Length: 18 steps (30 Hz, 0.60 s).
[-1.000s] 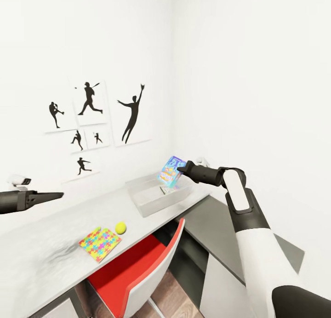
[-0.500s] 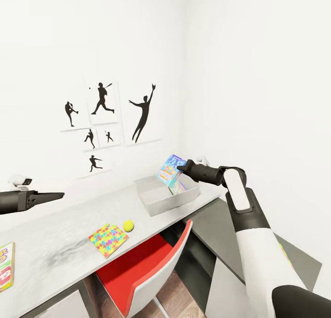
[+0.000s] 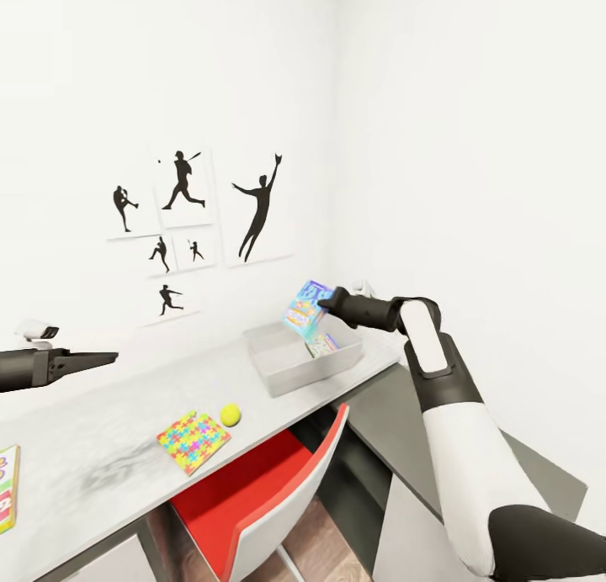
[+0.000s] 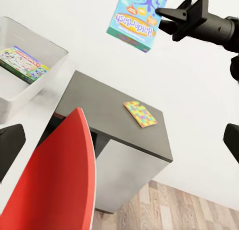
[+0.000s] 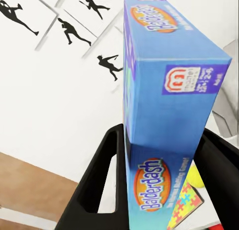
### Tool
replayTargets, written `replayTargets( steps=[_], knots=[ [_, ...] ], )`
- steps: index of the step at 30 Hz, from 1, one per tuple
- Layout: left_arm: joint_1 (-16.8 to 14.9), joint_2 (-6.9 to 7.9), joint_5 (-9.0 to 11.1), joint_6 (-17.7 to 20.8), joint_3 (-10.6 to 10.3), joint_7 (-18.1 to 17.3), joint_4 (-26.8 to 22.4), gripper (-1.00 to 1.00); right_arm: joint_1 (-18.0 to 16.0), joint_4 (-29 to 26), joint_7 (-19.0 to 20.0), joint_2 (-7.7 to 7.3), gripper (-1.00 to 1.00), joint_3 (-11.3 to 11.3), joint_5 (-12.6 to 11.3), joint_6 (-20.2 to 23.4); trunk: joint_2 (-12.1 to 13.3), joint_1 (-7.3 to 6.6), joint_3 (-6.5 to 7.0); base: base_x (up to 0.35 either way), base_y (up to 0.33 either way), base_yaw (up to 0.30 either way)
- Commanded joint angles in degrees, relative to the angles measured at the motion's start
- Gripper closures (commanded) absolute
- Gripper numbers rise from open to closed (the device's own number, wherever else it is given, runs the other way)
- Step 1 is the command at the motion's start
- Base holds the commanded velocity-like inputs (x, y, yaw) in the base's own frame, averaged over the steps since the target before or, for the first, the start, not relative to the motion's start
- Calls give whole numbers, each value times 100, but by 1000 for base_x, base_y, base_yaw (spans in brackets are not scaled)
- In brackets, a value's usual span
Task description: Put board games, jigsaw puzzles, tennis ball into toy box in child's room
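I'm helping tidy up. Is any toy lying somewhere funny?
Yes. One jigsaw puzzle lies on the dark grey side cabinet, not on the white table beside the other puzzle and tennis ball. The right hand holds a blue board game above the toy box.

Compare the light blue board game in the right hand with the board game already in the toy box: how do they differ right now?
The light blue board game is clamped in the right hand, held in the air and tilted above the toy box. The other board game lies flat on the toy box's floor, free of any hand. The held one is mostly light blue; the other is green-edged. Both are flat printed boxes.
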Motion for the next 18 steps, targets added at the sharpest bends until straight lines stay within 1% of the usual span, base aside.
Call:
replayTargets(
  steps=[1, 2, 3, 5, 7, 8, 9, 10, 11, 13, 15, 18],
  knots=[
    [-1, 4, -7, 61, -1, -25, 1, -100, -132, 205, -86, 24, 100, -18, -51, 21, -5, 3, -3, 97, -1, 0],
    [-1, 6, -10, 61, -1, -25, 1, -100, -271, 430, -121, 35, 100, -24, -58, 2, -5, 3, -3, 66, 0, 0],
    [-1, 10, -12, 61, -1, -25, 1, -100, -340, 549, -133, 39, 100, -26, -62, -22, -5, 3, -3, 53, 0, 0],
    [-1, 26, -17, 61, -13, -25, 1, -100, -607, 1049, -167, 49, 100, -33, -71, -224, -5, 3, -3, 28, 0, 0],
    [-1, 40, -15, 61, -21, -25, 1, -100, -893, 1621, -182, 53, 100, -46, -75, -461, -5, 3, -3, 11, 0, 0],
    [-1, 45, -13, 61, -24, -25, 1, -100, -1101, 2075, -187, 55, 100, -52, -81, -591, -5, 3, -3, 5, 0, 0],
    [-1, 47, -12, 61, -25, -25, 1, -100, -1224, 2341, -187, 55, 100, -55, -83, -667, -5, 3, -3, 3, 0, 0],
    [-1, 48, -12, 61, -26, -25, 1, -100, -1279, 2459, -188, 55, 100, -56, -84, -709, -5, 3, -3, 2, 0, 0],
    [-1, 49, -12, 61, -26, -25, 1, -100, -1418, 2762, -189, 56, 100, -59, -85, -844, -5, 3, -3, 1, 0, 0],
    [-4, 50, -11, 61, -27, -25, 2, -100, -1490, 2941, -190, 59, 100, -59, -86, -932, -5, 3, -3, 11, 0, 0],
    [-8, 50, -11, 61, -27, -25, 10, -100, -1611, 3287, -196, 64, 100, -60, -90, -1045, -5, 3, -3, 55, 0, 0],
    [-9, 56, -11, 61, -27, -25, 16, -100, -1667, 3464, -194, 75, 100, -59, -87, -1103, -5, 3, -3, 59, 0, 0]
  ],
)
